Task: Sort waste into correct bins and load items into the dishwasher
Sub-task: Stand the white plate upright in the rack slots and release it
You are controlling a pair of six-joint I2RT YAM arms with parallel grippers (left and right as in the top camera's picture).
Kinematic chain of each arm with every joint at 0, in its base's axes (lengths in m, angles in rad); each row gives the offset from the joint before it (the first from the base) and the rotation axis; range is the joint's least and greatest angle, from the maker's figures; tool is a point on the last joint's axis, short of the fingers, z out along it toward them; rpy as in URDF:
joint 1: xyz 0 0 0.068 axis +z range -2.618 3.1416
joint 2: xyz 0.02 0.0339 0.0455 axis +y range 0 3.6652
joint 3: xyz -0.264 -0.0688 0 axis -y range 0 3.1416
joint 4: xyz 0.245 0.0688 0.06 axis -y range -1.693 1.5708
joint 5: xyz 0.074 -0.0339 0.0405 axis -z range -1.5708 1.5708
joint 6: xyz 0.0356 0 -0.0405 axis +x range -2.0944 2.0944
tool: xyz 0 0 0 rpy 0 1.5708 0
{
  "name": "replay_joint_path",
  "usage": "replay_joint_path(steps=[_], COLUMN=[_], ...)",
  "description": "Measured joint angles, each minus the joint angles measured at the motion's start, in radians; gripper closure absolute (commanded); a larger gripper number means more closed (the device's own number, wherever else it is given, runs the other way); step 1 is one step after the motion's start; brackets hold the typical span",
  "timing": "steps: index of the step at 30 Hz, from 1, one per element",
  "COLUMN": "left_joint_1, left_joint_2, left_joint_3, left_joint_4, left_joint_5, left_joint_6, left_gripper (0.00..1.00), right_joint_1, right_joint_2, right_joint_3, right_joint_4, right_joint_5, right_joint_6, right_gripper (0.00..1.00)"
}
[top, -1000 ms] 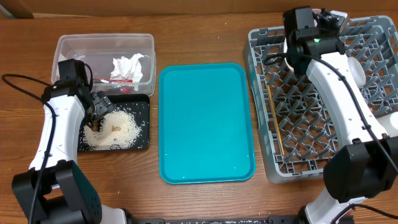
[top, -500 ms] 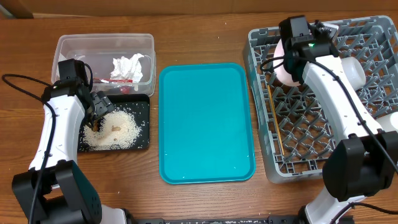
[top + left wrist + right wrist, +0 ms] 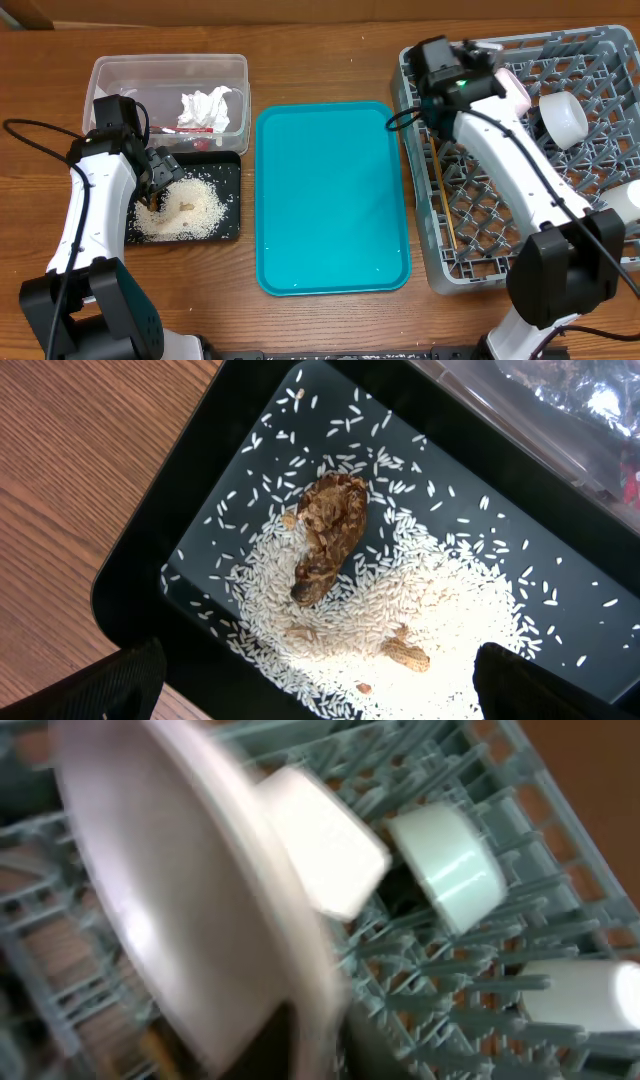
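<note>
Pale-pink plate tilts edgewise over the rack at upper right, ready for pegs, right gripper jaws blurred in the wrist view, so whether they grip it firmly is unclear; left gripper jaws hang released above the black tray.

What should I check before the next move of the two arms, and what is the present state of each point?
1. Left claw open and holding nothing: ok.
2. Loose white rice grains and brown food scrap lie inside the shallow black rectangular tray: ok.
3. Crumpled white tissue and red shiny wrapper inside the clear plastic tub: ok.
4. Right claw has a firm grip on the round pale-pink plate: cannot tell, the right wrist view is blurred.
5. Plate seated between the pegs of the large grey plastic rack: cannot tell.
6. Two thin wooden chopsticks lie in the rack: ok.
</note>
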Motion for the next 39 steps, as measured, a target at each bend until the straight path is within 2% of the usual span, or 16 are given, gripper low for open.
replay_joint_path(steps=[11,19,21,26,29,33,37,39], left_joint_1=[0.000,0.000,0.000,0.000,0.000,0.000,0.000,0.000], left_joint_2=[0.000,0.000,0.000,0.000,0.000,0.000,0.000,0.000], left_joint_3=[0.000,0.000,0.000,0.000,0.000,0.000,0.000,0.000], left_joint_4=[0.000,0.000,0.000,0.000,0.000,0.000,0.000,0.000], left_joint_5=[0.000,0.000,0.000,0.000,0.000,0.000,0.000,0.000], left_joint_6=[0.000,0.000,0.000,0.000,0.000,0.000,0.000,0.000], left_gripper=[0.00,0.00,0.00,0.00,0.00,0.00,0.00,0.00], right_joint_1=[0.005,-0.045,-0.081,-0.211,-0.293,-0.388,-0.443,-0.467], right_joint_2=[-0.019,-0.185,-0.212,-0.222,-0.222,-0.222,-0.222,-0.222], right_joint_3=[-0.001,-0.001,-0.001,-0.001,-0.001,-0.001,-0.001,-0.001], right_joint_4=[-0.101,-0.101,-0.101,-0.090,-0.097,-0.144,-0.208,-0.251], right_joint_5=[-0.263,-0.463,-0.521,-0.758,-0.928,-1.124,-1.217,-1.240], right_joint_6=[0.119,0.154,0.144,0.021,-0.095,-0.266,-0.378,-0.426], right_gripper=[0.59,0.44,0.44,0.37,0.22,0.17,0.10,0.00])
